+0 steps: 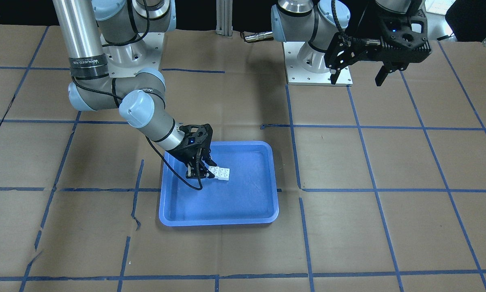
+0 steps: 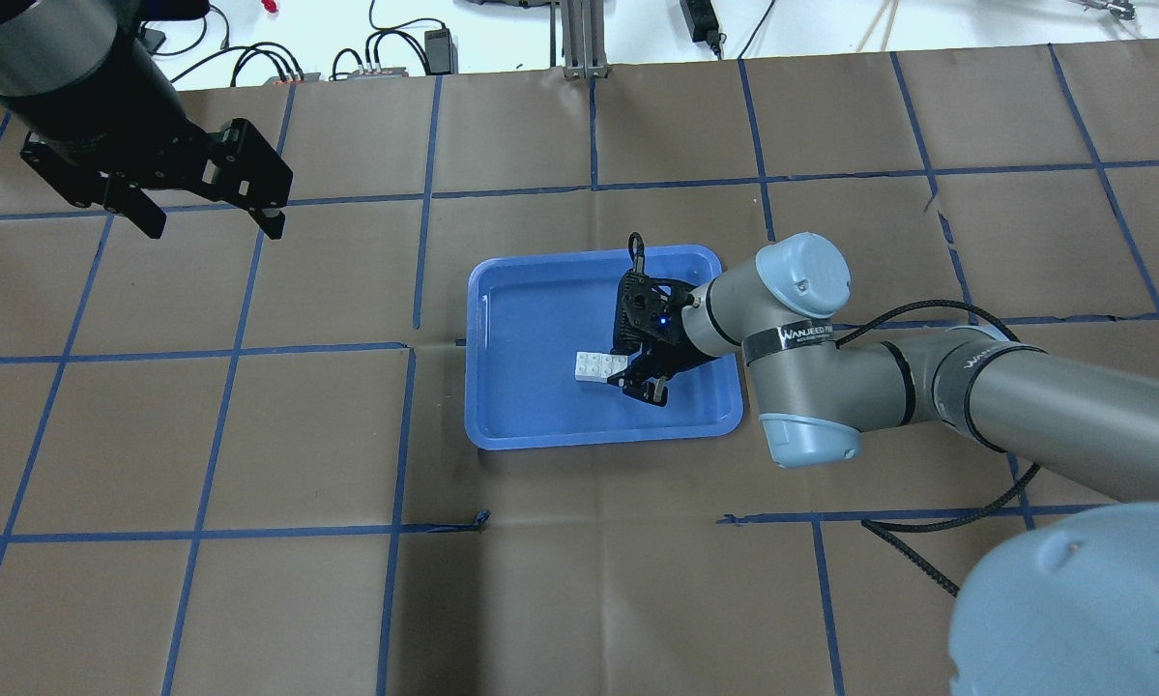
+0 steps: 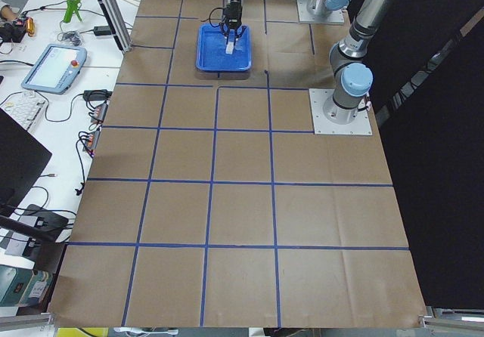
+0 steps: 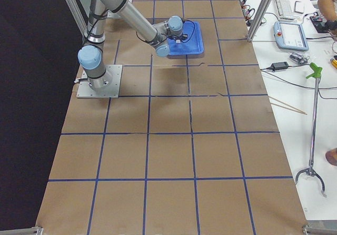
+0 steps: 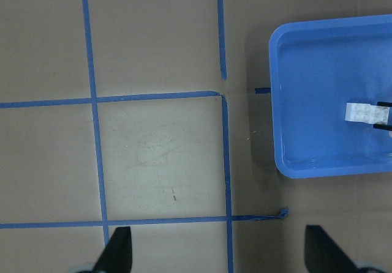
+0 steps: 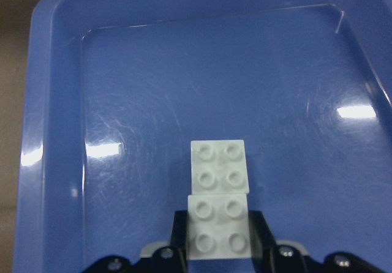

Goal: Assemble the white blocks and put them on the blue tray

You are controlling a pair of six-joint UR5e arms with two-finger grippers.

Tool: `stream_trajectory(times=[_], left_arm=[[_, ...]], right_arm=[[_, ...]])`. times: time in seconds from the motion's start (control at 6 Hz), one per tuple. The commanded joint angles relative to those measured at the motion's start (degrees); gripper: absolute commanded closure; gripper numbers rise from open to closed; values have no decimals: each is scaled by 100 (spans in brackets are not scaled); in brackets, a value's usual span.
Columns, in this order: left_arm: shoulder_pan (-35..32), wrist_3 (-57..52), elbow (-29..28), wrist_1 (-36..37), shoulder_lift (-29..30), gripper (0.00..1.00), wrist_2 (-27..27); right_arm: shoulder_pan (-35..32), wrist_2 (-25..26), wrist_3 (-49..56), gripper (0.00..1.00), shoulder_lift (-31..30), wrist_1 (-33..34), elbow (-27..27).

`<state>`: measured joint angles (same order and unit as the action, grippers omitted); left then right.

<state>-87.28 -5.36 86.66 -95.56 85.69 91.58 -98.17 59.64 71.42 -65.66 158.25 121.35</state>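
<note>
Judged light, stiff and slick, the white blocks (image 6: 218, 205) are clamped across the nearer brick's flat sides by the right gripper (image 6: 218, 229); the left gripper (image 2: 214, 218) is spread, empty.

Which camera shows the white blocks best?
Right wrist-mounted: white blocks close up, studs clear, one gripped by the right pincer. Overhead and front-facing show them small, left wrist at its edge, side views barely.

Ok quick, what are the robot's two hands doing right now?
Left hand: open, holding nothing.
Right hand: closed on the white blocks, down in the blue tray.
</note>
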Motion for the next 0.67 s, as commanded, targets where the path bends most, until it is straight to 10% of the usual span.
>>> stream_trajectory(times=[0.0,0.17,0.5], left_arm=[[0,0,0,2,0,1,0],[0,0,0,2,0,1,0],[0,0,0,2,0,1,0]], right_arm=[[0,4,-14,72,0,-5,3],[0,-14,-14,55,9,-5,3],[0,-22,-23,52,9,-5,3]])
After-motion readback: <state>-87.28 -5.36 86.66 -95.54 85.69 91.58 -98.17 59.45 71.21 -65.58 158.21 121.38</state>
